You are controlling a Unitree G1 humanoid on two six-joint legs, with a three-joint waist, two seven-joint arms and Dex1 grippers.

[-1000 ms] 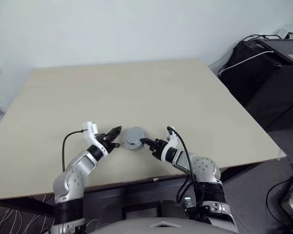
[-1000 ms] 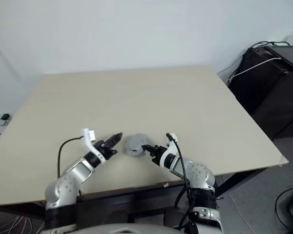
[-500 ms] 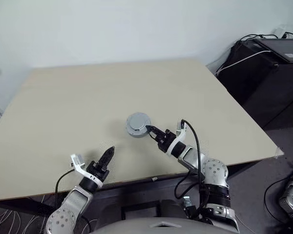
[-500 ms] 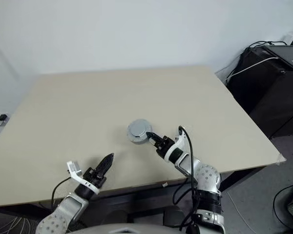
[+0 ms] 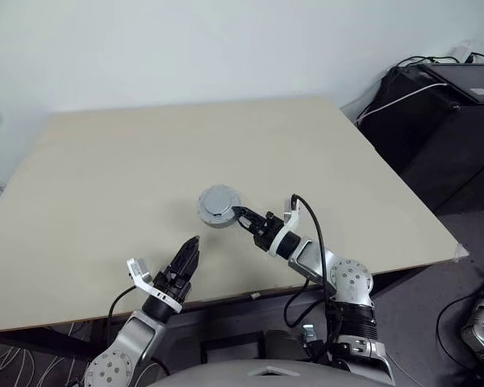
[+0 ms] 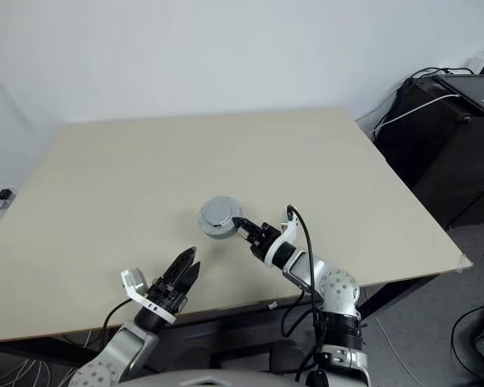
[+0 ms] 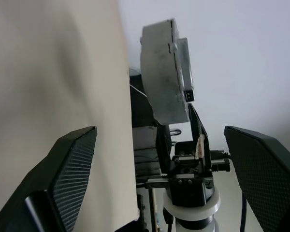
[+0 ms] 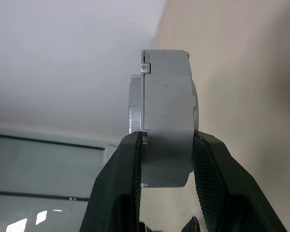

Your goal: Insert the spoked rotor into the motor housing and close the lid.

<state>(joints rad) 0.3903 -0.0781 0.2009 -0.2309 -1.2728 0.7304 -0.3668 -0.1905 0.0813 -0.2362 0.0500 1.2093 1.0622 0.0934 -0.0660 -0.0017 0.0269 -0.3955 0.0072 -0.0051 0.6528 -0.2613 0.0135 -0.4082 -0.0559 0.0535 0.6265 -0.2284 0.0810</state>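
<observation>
A closed grey round motor unit [image 5: 219, 205] hangs just above the beige table [image 5: 129, 161], near its front middle. The dull grey lid [image 8: 168, 121] sits on the motor housing [image 8: 135, 116], a thin seam running between them. My right gripper [image 5: 239, 215] is shut on the unit's rim, one finger [image 8: 125, 174] on each flat face. The spoked rotor is hidden. My left gripper [image 5: 192, 246] stands open and empty by the table's front edge, well short of the unit. In the left wrist view the unit [image 7: 164, 72] appears edge-on beyond wide-spread fingers [image 7: 72, 164].
A black cabinet [image 5: 444, 121] with cables stands off the table's right side. A white wall rises behind the table's far edge. The table's front edge runs just below both grippers.
My left gripper has drawn back from beside the unit toward the front edge, rolled and opened. My right gripper has lifted the unit slightly off the table.
</observation>
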